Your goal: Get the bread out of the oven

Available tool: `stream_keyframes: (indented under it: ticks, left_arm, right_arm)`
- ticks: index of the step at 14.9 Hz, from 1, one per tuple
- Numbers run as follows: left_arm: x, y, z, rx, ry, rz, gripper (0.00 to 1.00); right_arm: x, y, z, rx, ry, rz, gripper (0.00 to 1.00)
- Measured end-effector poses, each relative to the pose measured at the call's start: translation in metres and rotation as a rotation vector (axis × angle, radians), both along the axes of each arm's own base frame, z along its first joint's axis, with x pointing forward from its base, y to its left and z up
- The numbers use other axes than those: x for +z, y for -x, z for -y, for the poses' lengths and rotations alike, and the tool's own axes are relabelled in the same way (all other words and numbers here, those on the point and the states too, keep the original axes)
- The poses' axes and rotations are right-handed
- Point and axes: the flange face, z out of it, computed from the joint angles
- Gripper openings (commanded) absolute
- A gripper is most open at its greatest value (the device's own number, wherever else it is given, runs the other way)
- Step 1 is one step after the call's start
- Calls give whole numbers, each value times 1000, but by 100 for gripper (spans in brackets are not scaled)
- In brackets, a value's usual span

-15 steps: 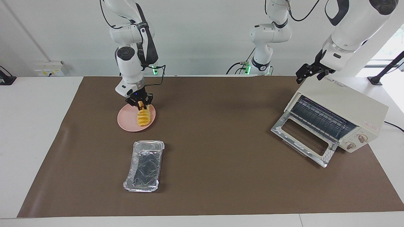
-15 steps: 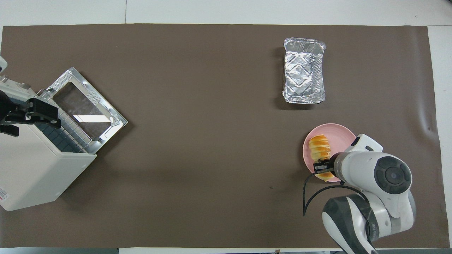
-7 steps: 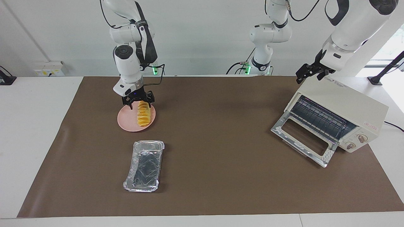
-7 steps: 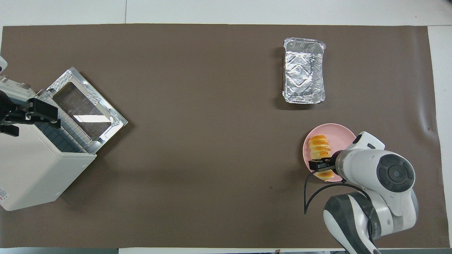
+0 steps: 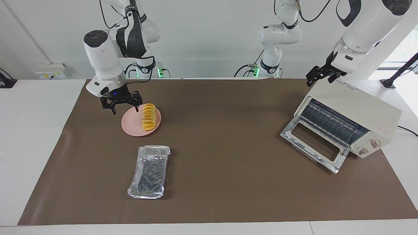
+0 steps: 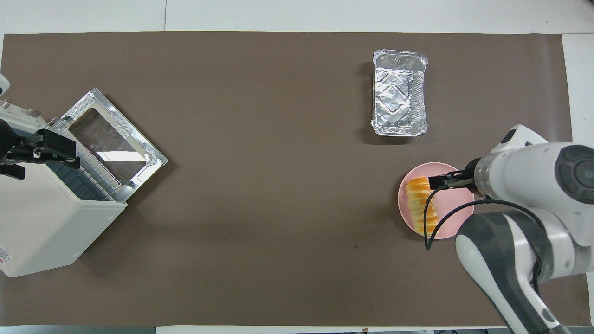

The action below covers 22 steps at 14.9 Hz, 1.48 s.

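The bread (image 5: 148,117) lies on a pink plate (image 5: 130,123), out of the oven (image 5: 359,107); it also shows in the overhead view (image 6: 421,206) on the plate (image 6: 452,197). My right gripper (image 5: 124,109) is open and empty, raised over the plate's edge beside the bread, apart from it; it also shows in the overhead view (image 6: 441,181). The oven (image 6: 46,227) stands at the left arm's end of the table with its glass door (image 5: 313,143) dropped open and its rack bare. My left gripper (image 5: 318,76) waits at the oven's top edge (image 6: 51,148).
A crinkled silver foil tray (image 5: 150,171) sits empty, farther from the robots than the plate; it shows in the overhead view too (image 6: 399,93). A brown mat (image 5: 222,130) covers the table. The open oven door (image 6: 111,139) juts out over the mat.
My right gripper opened and let go of the bread, then rose and swung off it toward the right arm's end of the table. The bread stays on the plate. The left arm has not moved.
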Motion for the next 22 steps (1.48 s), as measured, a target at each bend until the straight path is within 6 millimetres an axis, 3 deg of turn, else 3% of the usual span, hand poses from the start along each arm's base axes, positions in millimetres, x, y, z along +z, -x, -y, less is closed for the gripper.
stream_keyframes:
  ticks: [3, 8, 10, 12, 22]
  left_arm:
    - [0, 0, 0, 0, 0, 0, 100]
    - [0, 0, 0, 0, 0, 0, 100]
    - [0, 0, 0, 0, 0, 0, 100]
    - [0, 0, 0, 0, 0, 0, 100]
    - [0, 0, 0, 0, 0, 0, 100]
  right_arm:
    - [37, -4, 16, 17, -16, -36, 100]
    - [115, 7, 46, 28, -21, -113, 100]
    - [135, 10, 60, 27, -15, -107, 100]
    - [139, 11, 66, 26, -4, -103, 100]
    - [122, 1, 64, 13, 3, -128, 100]
